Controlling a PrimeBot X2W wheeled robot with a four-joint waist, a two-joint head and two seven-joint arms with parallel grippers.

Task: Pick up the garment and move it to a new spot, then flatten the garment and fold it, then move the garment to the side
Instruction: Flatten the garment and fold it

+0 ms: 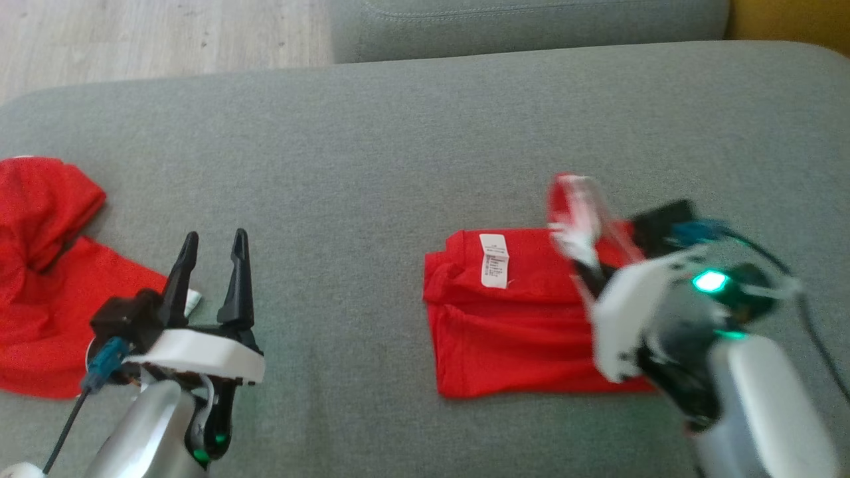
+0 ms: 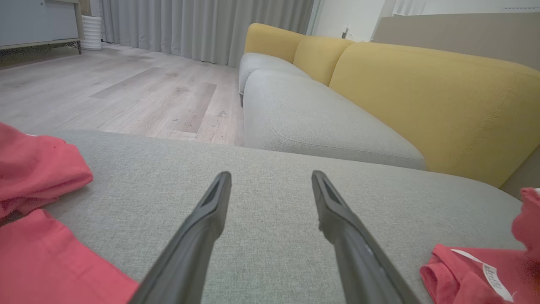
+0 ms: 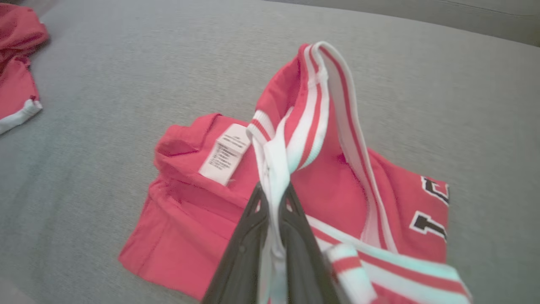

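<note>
Two garments: right pincer (image 3: pixel 273 194) clamps the folded garment (image 1: pixel 518 332), left pincer (image 1: pixel 216 238) gapes empty near the crumpled garment (image 1: pixel 46 292).

To anyone standing by, the garment (image 1: pixel 518 332) at four o'clock on the grey sofa cushion (image 1: pixel 398 146) is bright red, with a white label (image 1: pixel 494 260) printed in dark text, a trim band (image 3: pixel 314 97) striped white and red, and black letters (image 3: pixel 434 207) outlined in white at its three o'clock edge. A second garment (image 1: pixel 40 299), also red with a white hem, lies at nine o'clock. The left gripper (image 1: pixel 216 240) has black fingers (image 1: pixel 180 275) on a white shell, a green light (image 1: pixel 709 281) glows at the right wrist, and beyond are a mustard-yellow backrest (image 2: pixel 422 97) and pale wood floor (image 2: pixel 126 84).
</note>
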